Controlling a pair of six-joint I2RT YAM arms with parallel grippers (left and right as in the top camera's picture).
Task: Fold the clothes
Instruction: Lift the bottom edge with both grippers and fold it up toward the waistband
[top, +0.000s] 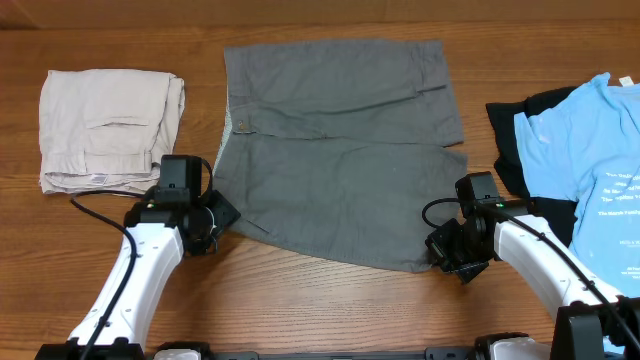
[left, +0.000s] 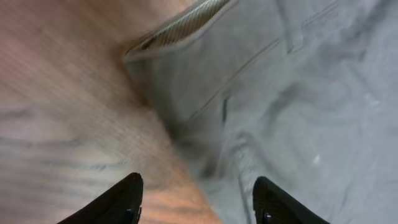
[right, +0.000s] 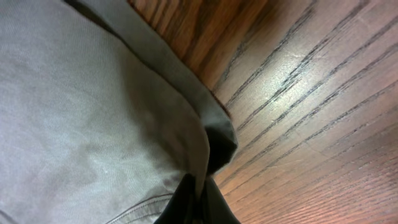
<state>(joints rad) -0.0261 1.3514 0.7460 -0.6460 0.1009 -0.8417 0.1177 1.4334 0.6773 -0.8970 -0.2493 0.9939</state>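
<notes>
At far left, folded beige woven shorts (top: 110, 125) lie on the brown wooden counter (top: 300, 300). The left tool (top: 222, 218) stands with its jaws apart, empty, over the waistband edge of the plain mid-grey woven shorts (top: 340, 150), which are spread flat at centre. The right tool (top: 442, 252) pinches their lower right hem corner. A black garment (top: 508, 140) lies beneath a light-blue printed T-shirt (top: 590, 170) at far right.

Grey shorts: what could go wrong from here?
1. The right gripper is shut on a hem corner of the plain grey woven shorts, while the left gripper hangs open by the waistband; lifting now would likely skew the fold.
2. That pinch sits at the very edge and may slip.
</notes>
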